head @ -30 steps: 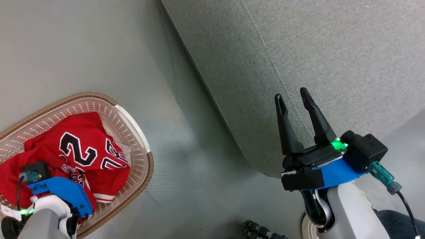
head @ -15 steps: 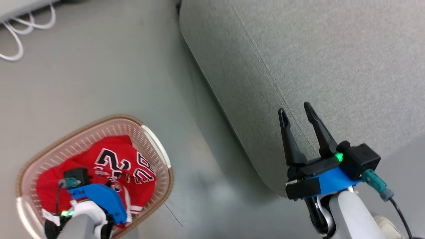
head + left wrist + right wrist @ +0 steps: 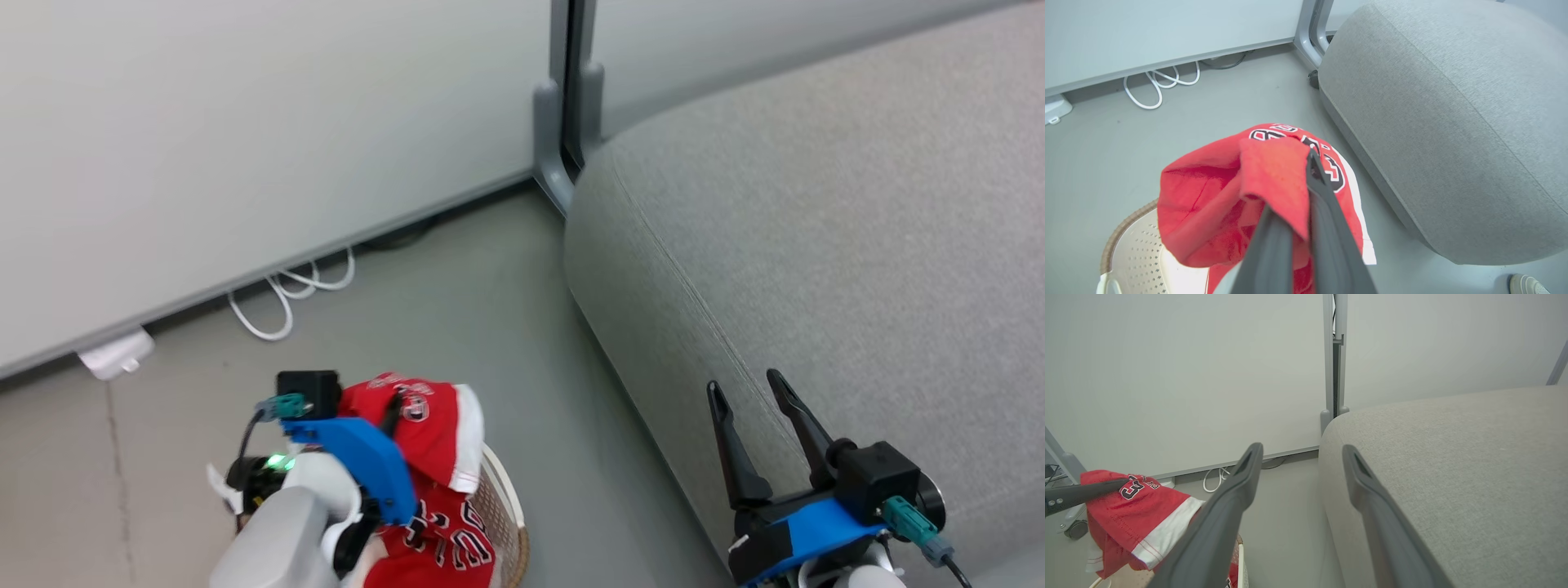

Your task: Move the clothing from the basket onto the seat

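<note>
The red shirt [image 3: 429, 412] hung in the air over the basket [image 3: 513, 531], and more red cloth showed below it in the basket. Our left jaws were pressed together on a fold at the shirt's top. The seat [image 3: 816, 245] lay to the shirt's right, across a strip of floor [image 3: 522, 327]. Our right jaws stood spread wide and empty by the seat's edge. We think the left arm must swing right.
</note>
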